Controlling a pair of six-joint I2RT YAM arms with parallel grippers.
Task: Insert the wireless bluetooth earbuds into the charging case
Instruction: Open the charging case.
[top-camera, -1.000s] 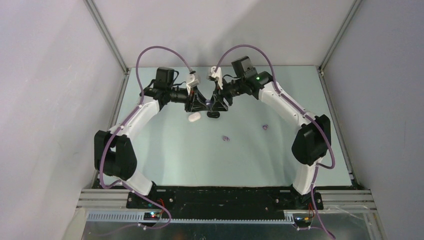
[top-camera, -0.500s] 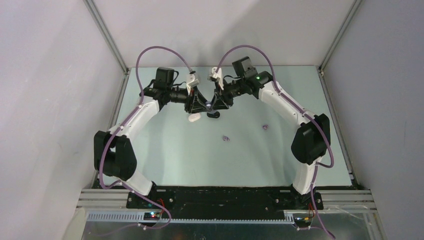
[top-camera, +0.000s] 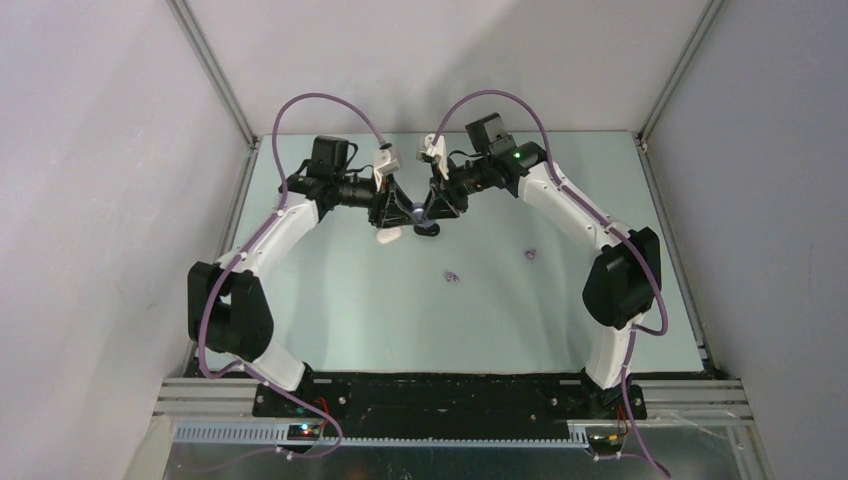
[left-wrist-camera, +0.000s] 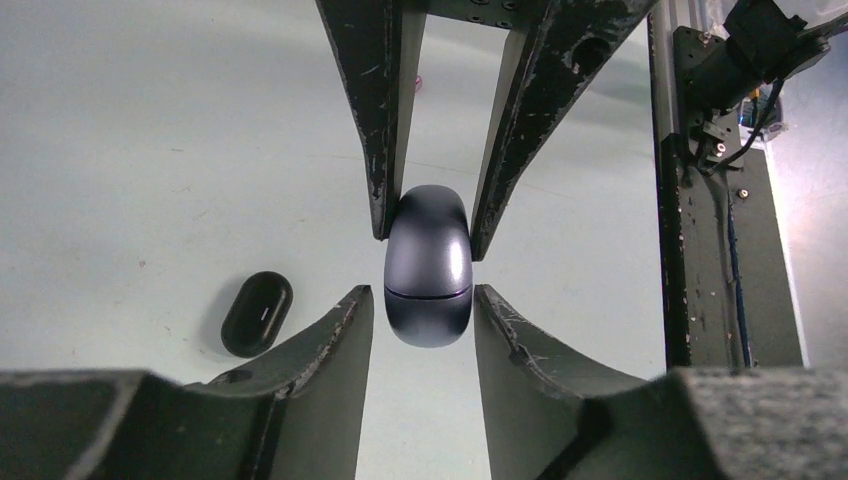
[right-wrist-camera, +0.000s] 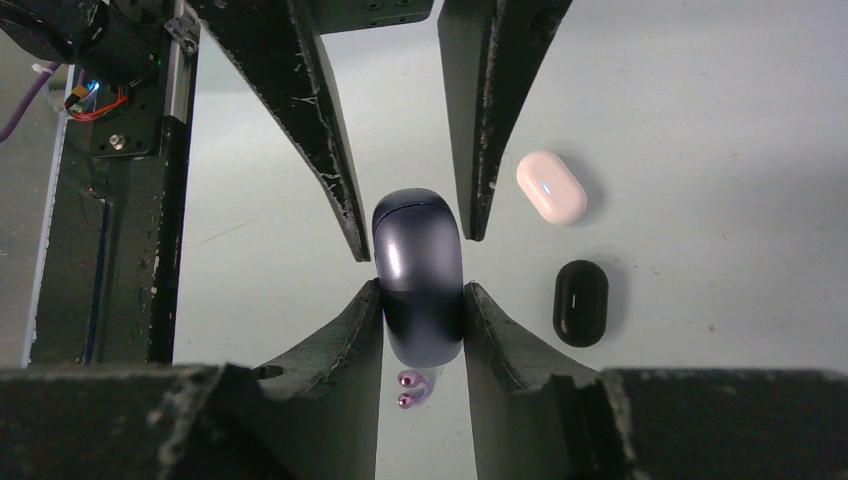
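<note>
Over the far middle of the pale green tabletop (top-camera: 330, 320), the overhead view shows both white arms bowed inward so that the left gripper (top-camera: 402, 210) and the right gripper (top-camera: 425, 210) meet nose to nose, with a dark grey oval charging case (top-camera: 413, 207) between them. Just on the near side of that meeting point lie a white oval case (top-camera: 388, 235) and a black oval case (top-camera: 428, 229), side by side but apart. Nearer still, well clear of both grippers, rest the small lavender wireless earbuds (top-camera: 452, 276), and another lavender bud (top-camera: 530, 254) sits off toward the right arm. From the left wrist, the dark case hangs above the table with the right gripper's fingers pinching its far half. The left gripper's own fingers flank its near half, parted just enough to leave a sliver of light on one side, and the black case lies below to the left. From the right wrist, that gripper's fingers press both flanks of the case, the left gripper's tips stand slightly off it, and the lavender earbuds show on the table under the case, untouched.
</note>
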